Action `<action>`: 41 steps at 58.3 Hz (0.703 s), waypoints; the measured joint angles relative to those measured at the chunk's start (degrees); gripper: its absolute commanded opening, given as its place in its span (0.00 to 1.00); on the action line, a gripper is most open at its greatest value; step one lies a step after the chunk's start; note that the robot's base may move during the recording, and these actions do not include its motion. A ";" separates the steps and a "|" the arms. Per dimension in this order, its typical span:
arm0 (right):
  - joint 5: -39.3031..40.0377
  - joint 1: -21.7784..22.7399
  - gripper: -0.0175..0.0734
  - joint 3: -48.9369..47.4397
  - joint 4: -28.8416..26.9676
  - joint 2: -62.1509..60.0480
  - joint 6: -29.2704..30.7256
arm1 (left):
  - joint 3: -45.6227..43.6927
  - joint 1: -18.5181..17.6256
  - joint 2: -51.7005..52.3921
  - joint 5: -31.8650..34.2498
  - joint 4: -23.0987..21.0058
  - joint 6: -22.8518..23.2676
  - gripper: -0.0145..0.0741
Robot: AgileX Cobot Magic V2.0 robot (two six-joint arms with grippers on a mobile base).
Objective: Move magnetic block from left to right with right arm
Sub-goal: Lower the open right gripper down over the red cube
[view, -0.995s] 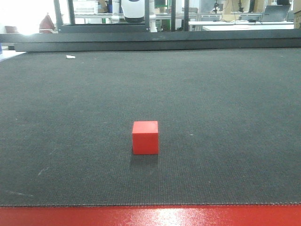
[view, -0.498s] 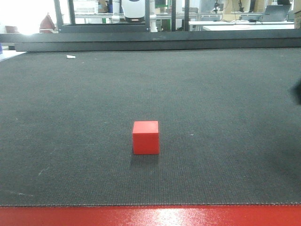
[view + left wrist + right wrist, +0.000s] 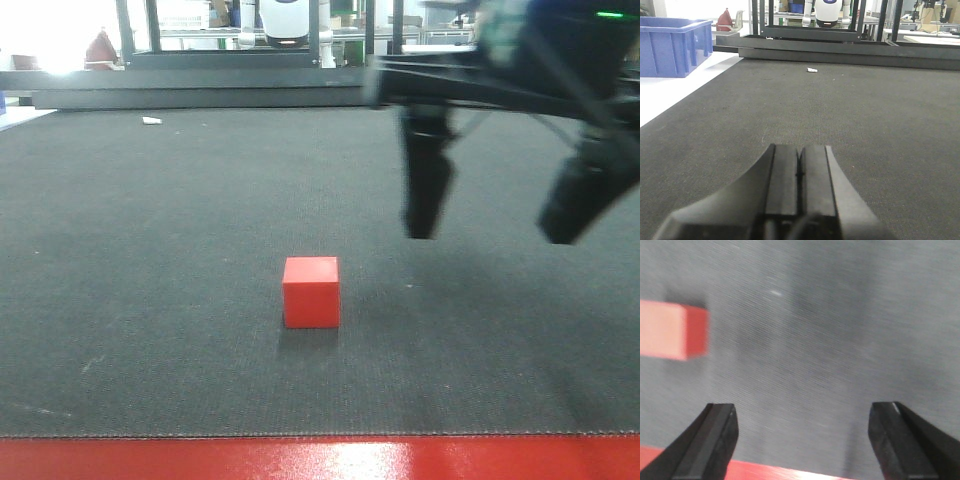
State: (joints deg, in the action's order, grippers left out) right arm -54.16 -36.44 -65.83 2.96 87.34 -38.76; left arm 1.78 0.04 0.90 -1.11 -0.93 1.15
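While the blurred right gripper (image 3: pixel 493 237) hangs wide open and empty, seemingly clear of the mat (image 3: pixel 150 250), the magnetic block (image 3: pixel 310 292) sits on it to the left, apart; descending off-centre could let 1 finger knock the block away.

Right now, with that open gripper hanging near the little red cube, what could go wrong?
1. The magnetic block is not between the open jaws of the right gripper; in the right wrist view it lies off to the left, so a finger coming down might knock it aside.
2. The block sits fairly near the red strip at the front; a nudge could slide it that way.
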 measured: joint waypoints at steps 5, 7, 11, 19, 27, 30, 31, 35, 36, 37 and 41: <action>-3.49 -1.36 0.89 -5.15 0.00 3.90 -2.41 | 0.00 0.00 0.00 0.00 0.00 0.00 0.03; -4.25 -1.72 0.89 -7.10 0.00 5.10 -2.95 | 0.00 0.00 0.00 0.00 0.00 0.00 0.03; -5.18 -2.85 0.89 -10.25 0.11 7.73 -3.33 | 0.00 0.00 0.00 0.00 0.00 0.00 0.03; -6.48 -4.51 0.89 -15.86 0.00 12.81 -3.59 | 0.00 0.00 0.00 0.00 0.00 0.00 0.03; -7.07 -5.72 0.89 -20.20 -0.35 16.65 -3.72 | 0.00 0.00 0.00 0.00 0.00 0.00 0.03; -7.19 -6.14 0.89 -21.20 -0.65 17.84 -3.72 | 0.00 0.00 0.00 0.00 0.00 0.00 0.03; -7.28 -6.25 0.89 -21.43 -0.74 18.13 -3.72 | 0.00 0.00 0.00 0.00 0.00 0.00 0.03; -7.28 -6.76 0.89 -21.92 -1.15 19.43 -3.72 | 0.00 0.00 0.00 0.00 0.00 0.00 0.03; -7.28 -6.90 0.89 -22.01 -1.25 19.71 -3.72 | 0.00 0.00 0.00 0.00 0.00 0.00 0.03; -7.28 -6.89 0.89 -22.13 -1.40 20.09 -3.72 | 0.00 0.00 0.00 0.00 0.00 0.00 0.03; -7.28 -7.16 0.89 -22.13 -1.94 21.06 -3.74 | 0.00 0.00 0.00 0.00 0.00 0.00 0.03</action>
State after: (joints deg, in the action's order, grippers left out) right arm -61.44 -43.60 -87.97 1.01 108.40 -42.50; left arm 1.78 0.04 0.90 -1.11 -0.93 1.15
